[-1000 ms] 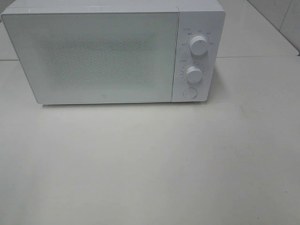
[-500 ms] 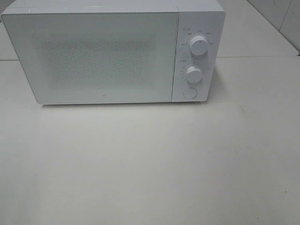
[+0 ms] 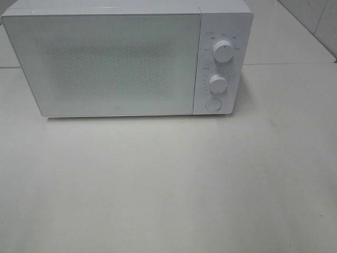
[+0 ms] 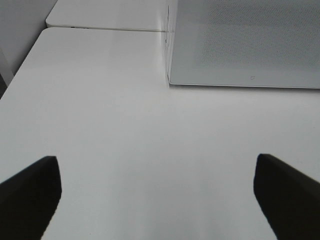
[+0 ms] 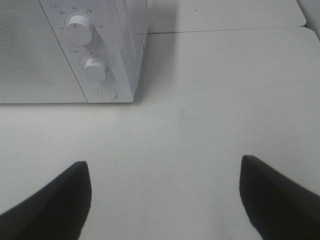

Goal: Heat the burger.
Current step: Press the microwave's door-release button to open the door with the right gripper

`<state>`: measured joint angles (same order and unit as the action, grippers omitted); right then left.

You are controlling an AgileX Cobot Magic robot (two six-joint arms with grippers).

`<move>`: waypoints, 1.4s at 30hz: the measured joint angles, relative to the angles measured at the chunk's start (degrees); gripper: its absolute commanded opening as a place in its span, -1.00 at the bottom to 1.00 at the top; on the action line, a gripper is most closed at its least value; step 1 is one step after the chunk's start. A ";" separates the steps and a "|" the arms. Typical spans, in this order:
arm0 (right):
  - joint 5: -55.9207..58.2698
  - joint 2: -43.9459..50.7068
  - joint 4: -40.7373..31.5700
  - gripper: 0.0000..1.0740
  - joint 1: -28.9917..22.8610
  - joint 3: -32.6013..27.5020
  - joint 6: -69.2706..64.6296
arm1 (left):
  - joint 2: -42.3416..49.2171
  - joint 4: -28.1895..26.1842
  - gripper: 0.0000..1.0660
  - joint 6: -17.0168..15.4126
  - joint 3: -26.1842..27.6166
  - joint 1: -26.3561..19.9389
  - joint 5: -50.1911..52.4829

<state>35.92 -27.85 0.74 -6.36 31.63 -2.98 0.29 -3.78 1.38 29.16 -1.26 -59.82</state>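
Note:
The burger is out of view in every frame. A white microwave stands at the back of the table with its door shut; it also shows as the microwave in the left wrist view and the microwave in the right wrist view. Two round knobs and a round button sit on its right panel. My left gripper hangs open over bare table in front of the microwave's left corner. My right gripper hangs open over bare table in front of the control panel. Neither holds anything.
The white table stretches in front of the microwave. A seam with a second table surface runs behind on the right. A tiled wall shows at the far right corner.

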 measured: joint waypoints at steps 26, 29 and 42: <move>-38.22 -30.08 0.00 0.42 0.00 0.00 -0.52 | 0.00 0.00 0.88 0.00 0.00 0.00 0.00; -40.74 -33.06 0.00 0.42 0.00 0.00 -1.43 | 0.00 0.00 0.88 0.00 0.00 0.00 0.00; -67.27 -44.52 -5.33 0.42 -6.76 -7.22 3.50 | 0.00 0.00 0.88 0.00 0.00 0.00 0.00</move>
<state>-31.34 -72.36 -4.58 -13.12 24.41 0.52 0.29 -3.78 1.38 29.16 -1.26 -59.82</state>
